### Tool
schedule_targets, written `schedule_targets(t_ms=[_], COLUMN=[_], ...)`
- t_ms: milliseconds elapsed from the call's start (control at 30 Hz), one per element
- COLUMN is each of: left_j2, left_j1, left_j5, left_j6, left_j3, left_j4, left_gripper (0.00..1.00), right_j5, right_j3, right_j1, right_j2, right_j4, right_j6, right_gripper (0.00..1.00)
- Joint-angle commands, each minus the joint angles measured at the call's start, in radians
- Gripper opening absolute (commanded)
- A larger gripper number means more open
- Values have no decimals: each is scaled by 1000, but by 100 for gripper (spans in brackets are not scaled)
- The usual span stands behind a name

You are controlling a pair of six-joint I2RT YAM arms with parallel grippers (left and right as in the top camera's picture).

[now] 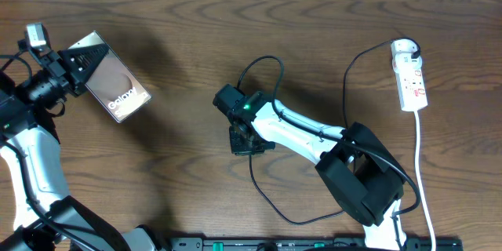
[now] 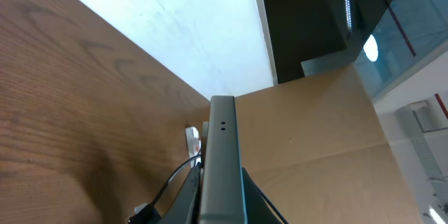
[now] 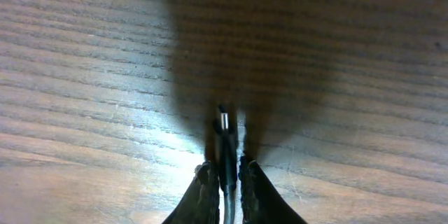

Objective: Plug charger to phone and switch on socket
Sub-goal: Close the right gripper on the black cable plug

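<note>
The phone (image 1: 118,88), dark with a brownish screen and "Galaxy" lettering, is held at the far left, tilted, by my left gripper (image 1: 78,64), which is shut on its upper end. In the left wrist view the phone (image 2: 222,161) shows edge-on between the fingers (image 2: 222,206). My right gripper (image 1: 241,137) sits mid-table, shut on the charger's black connector tip (image 3: 224,129), which points out from the fingers (image 3: 225,171) just above the wood. The black charger cable (image 1: 267,192) loops round the right arm. The white socket (image 1: 411,74) lies at the far right.
The socket's white cord (image 1: 423,180) runs down the right side toward the front edge. A black cable runs from the socket's top end (image 1: 361,59) toward the middle. A cardboard panel (image 2: 329,147) stands beyond the table's right edge.
</note>
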Motion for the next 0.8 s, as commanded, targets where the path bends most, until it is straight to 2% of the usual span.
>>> schedule_targets(t_ms=[0,300,567,767], left_j2=[-2,-2,-2,-2], left_j1=[2,2,2,2], left_j5=[31,31,31,32], left_j6=[8,8,8,8], left_j3=[3,3,3,3], left_j4=[6,6,6,6], left_gripper=[8,8,8,7], right_j5=[15,12,9,-43], right_j3=[-4,-4,-1,60], right_j1=[2,2,2,-6], right_j2=[38,38,38,38], right_j4=[4,5,11,-33], right_j6=[11,12,19,-88], right_gripper=[9,1,1,1])
